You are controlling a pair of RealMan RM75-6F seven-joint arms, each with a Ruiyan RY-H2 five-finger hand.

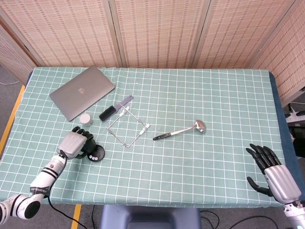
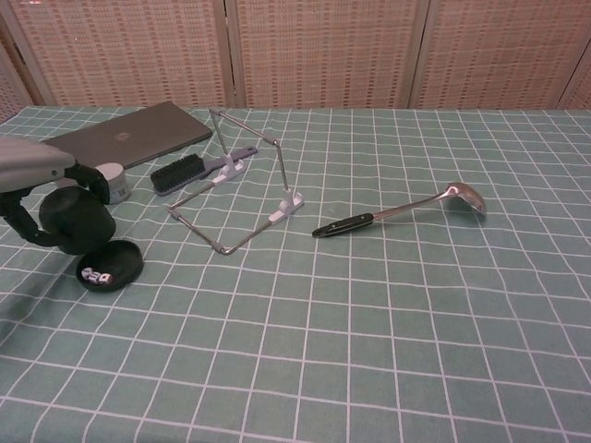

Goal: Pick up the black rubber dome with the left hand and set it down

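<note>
My left hand grips the black rubber dome from above and holds it just off the table, tilted, at the front left. In the head view the left hand covers most of the dome. Beside and below the dome a shallow black dish with small white dice in it lies on the cloth; the same dish shows in the head view. My right hand hovers at the table's front right corner, fingers spread, holding nothing.
A grey laptop lies at the back left, with a small round tin and a black brush near it. A wire stand and a metal ladle sit mid-table on the green checked tablecloth.
</note>
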